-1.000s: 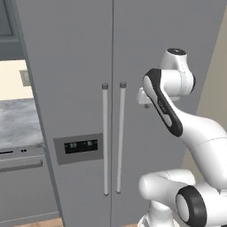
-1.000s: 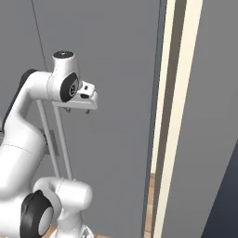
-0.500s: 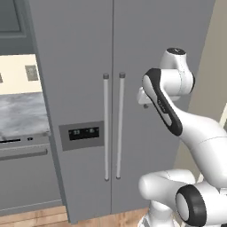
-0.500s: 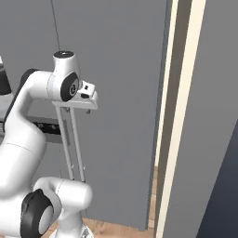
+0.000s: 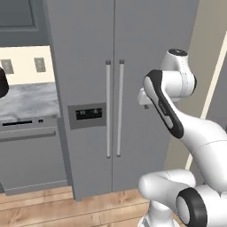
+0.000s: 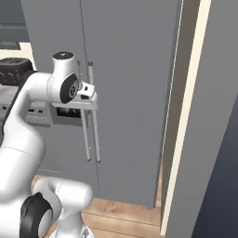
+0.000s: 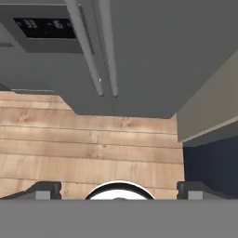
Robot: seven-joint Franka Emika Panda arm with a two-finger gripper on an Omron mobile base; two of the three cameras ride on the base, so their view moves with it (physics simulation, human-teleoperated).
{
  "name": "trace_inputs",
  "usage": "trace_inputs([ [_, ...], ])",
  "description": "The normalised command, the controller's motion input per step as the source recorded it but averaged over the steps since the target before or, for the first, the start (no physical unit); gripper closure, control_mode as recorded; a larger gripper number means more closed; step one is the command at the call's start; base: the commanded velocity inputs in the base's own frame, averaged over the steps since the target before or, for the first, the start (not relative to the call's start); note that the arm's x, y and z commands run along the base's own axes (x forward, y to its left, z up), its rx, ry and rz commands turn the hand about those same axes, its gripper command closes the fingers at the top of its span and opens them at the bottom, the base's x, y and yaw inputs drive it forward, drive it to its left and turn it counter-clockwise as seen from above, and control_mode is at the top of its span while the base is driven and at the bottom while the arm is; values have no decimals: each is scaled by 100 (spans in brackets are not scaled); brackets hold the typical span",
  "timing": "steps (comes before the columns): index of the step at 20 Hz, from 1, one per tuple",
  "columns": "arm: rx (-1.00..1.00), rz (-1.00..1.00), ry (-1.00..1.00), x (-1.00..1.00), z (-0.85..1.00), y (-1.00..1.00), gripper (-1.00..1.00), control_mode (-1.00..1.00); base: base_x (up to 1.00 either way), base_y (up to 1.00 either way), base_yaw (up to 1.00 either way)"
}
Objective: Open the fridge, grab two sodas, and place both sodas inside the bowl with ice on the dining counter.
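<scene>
**Fridge still shut, hand wide and not yet on a handle**

Step in hand, as I read it: the very first one, getting to the fridge point(image 5: 133, 66) to open it. Both doors are closed, no gap at the centre seam. No sodas or bowl to report, so nothing else of the task is done.

Hand point(image 7: 119, 189): the two dark fingertips point(image 7: 44, 190) sit far apart at the bottom corners of the hand view, nothing between them, so fingers apart and empty. The hand looks down at the wooden floor point(image 7: 93, 148) and the lower part of the fridge. In the base views the arm is folded up in front of the right door, clear of the handles.

Next move, judged: bring the hand round to face a door, line the fingers either side of one bar handle point(image 5: 120, 108), clamp, then pull outward along the door's swing. Which door holds the sodas I cannot tell.

Materials and shapes:
- fridge: tall, flat matte grey panels, two doors
- handles: two long thin vertical round bars, lighter grey, close together at the seam
- display panel point(image 5: 88, 114): dark rectangle, on the left door
- floor: light wood planks, visible grain
- marble worktop point(image 5: 26, 99) on grey cabinets left of the fridge, grey-white veined
</scene>
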Motion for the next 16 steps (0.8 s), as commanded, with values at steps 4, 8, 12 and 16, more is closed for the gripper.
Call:
trace_inputs([
  [4, 0, 0, 0, 0, 0, 0, -100, 100, 0, 57, 0],
  [8, 0, 0, 0, 0, 0, 0, -100, 100, 0, 39, -1],
  [12, 0, 0, 0, 0, 0, 0, -100, 100, -2, 7, -4],
  [16, 0, 0, 0, 0, 0, 0, -100, 100, -6, 0, -5],
])
